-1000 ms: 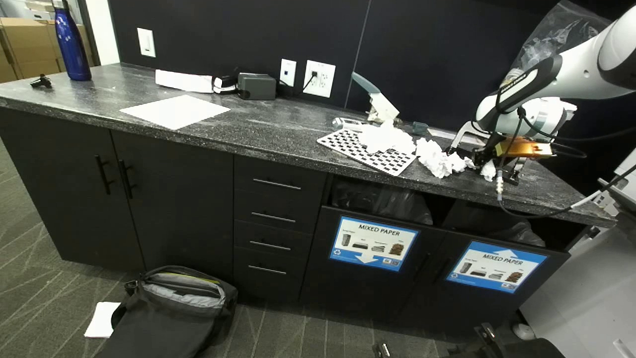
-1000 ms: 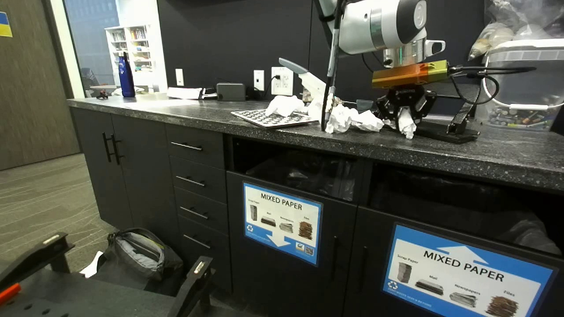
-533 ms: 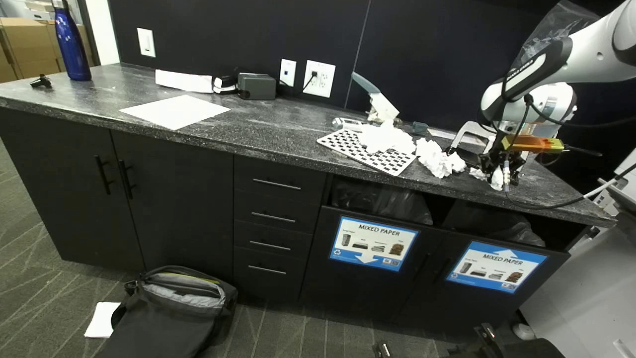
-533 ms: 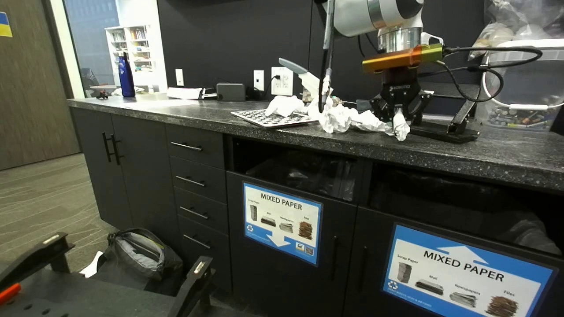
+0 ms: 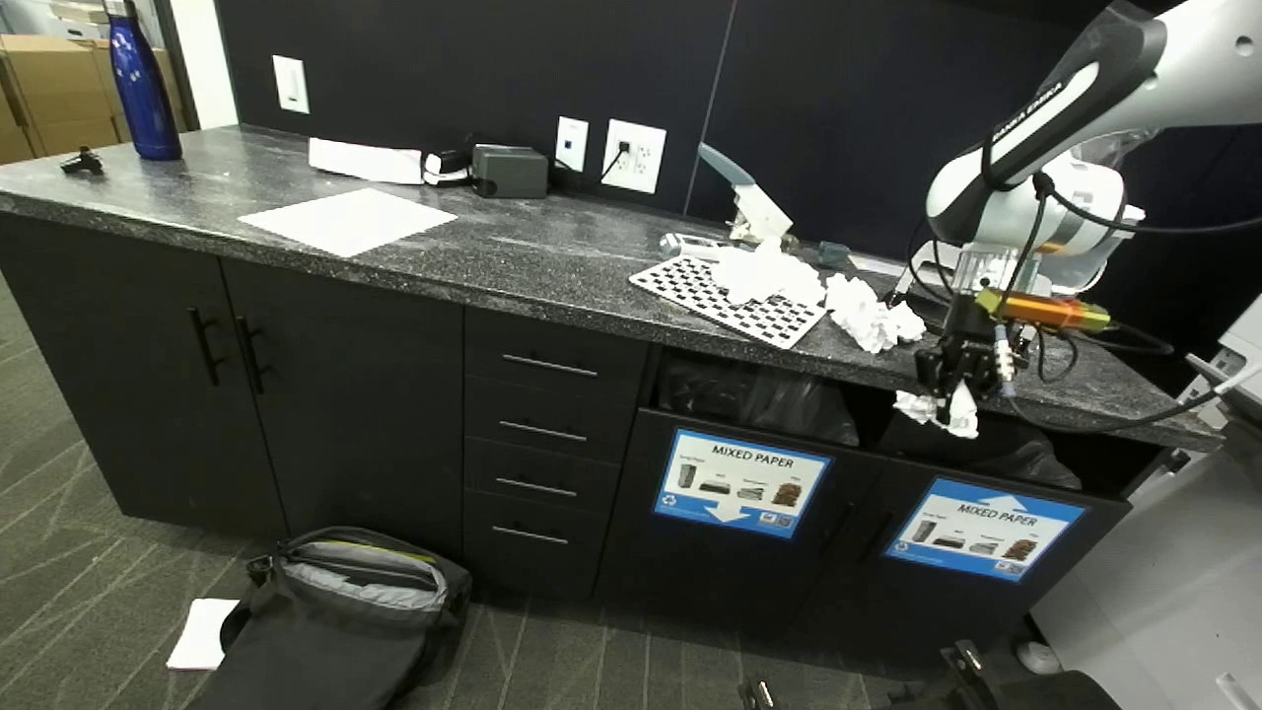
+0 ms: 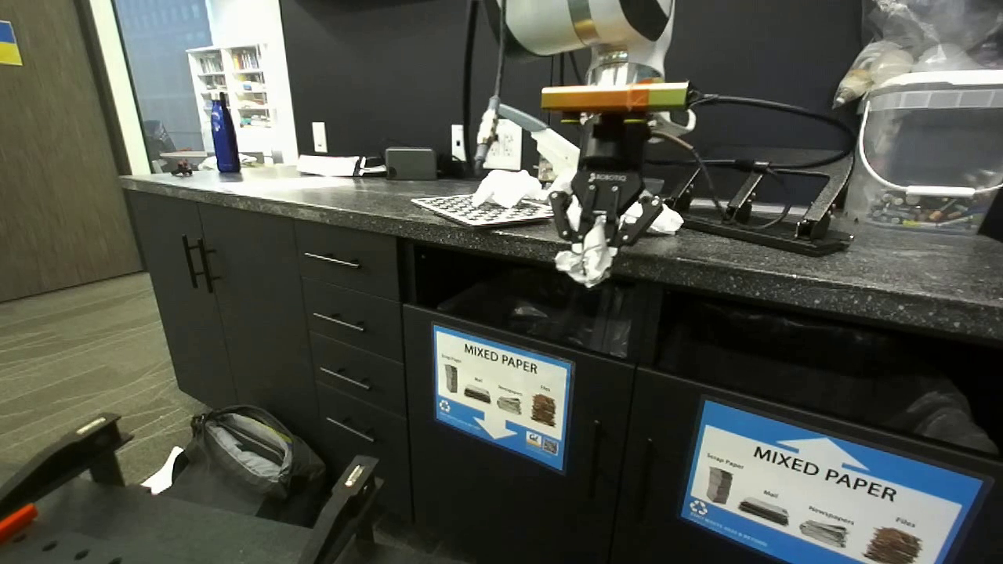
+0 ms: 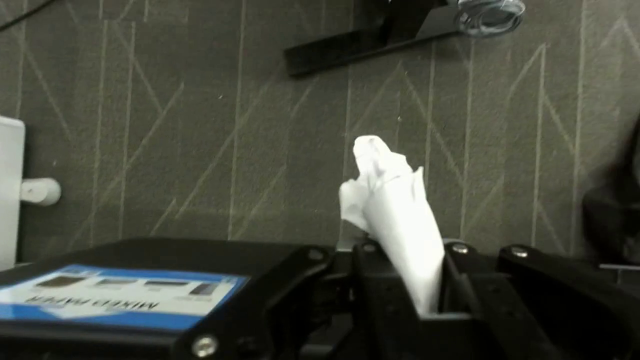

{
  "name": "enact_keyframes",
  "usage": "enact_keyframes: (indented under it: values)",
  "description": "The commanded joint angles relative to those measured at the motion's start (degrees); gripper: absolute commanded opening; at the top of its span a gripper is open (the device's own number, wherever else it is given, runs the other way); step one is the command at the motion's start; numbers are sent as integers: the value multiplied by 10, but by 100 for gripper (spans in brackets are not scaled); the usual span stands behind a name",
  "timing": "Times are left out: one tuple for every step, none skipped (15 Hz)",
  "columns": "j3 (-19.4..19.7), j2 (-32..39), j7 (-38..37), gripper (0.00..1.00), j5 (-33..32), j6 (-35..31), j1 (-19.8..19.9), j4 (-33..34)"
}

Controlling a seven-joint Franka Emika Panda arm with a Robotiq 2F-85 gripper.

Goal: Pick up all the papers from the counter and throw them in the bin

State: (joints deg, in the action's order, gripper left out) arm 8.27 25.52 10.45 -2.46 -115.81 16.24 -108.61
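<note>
Paper wad hangs, in an exterior view, pinched in my claw off the counter edge, one bin at seven o'clock, another bin toward five. In an exterior view loose wads lie toward ten from my claw; a knock against that edge could, I judge, pull my piece free. In the wrist view only the narrow end is held and carpet shows beyond, so early release would probably miss either bin.
</note>
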Motion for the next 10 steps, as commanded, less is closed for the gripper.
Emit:
enact_keyframes:
  values:
    - [-14, -57, -12, 3, 38, -55, -17, -124]
    - [-17, -57, -26, 3, 47, -97, -25, -151]
    - [-19, -51, -43, 3, 54, -154, -34, -175]
    - [-21, -35, -61, 3, 58, -199, -44, -177]
    - [-24, -24, -76, 3, 63, -249, -51, -190]
    - [-26, -6, -88, 3, 65, -297, -58, -187]
    - [-28, 13, -98, 3, 62, -345, -66, -187]
    - [-30, 38, -111, 3, 62, -394, -74, -181]
    - [-33, 55, -123, 3, 66, -442, -79, -180]
    - [-34, 76, -131, 3, 60, -491, -89, -176]
